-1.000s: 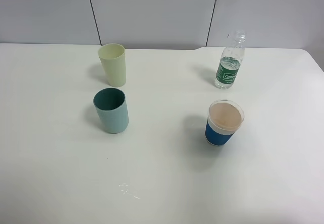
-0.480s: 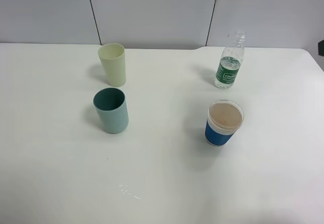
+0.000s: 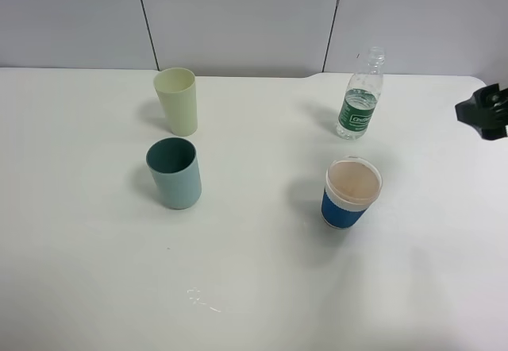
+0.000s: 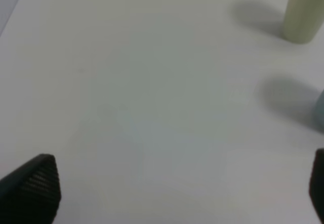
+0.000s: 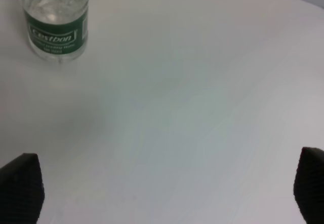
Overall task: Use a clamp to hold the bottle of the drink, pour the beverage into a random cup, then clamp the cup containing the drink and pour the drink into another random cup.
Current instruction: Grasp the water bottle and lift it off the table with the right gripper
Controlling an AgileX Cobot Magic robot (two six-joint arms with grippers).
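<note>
I see my right hand spread wide and holding nothing, poised over the right edge of the white bench; from the high camera only its black tip shows there. The small clear plastic bottle with a dark green label stands upright near the far edge, toward the far right corner, and bare bench lies between it and that hand. Nearer the front edge than the bottle, well apart from it, stands a short blue cup with a white rim, pale tan inside, off to the side of that line. My left hand is also wide and empty, over the left part of the bench. The tall pale yellow-green plastic tumbler stands near the far edge, left of the middle, and the straight-sided light teal plastic tumbler, dark green inside, stands upright just in front of it, not touching. A faint glinting smear marks the bench near the front edge.
</note>
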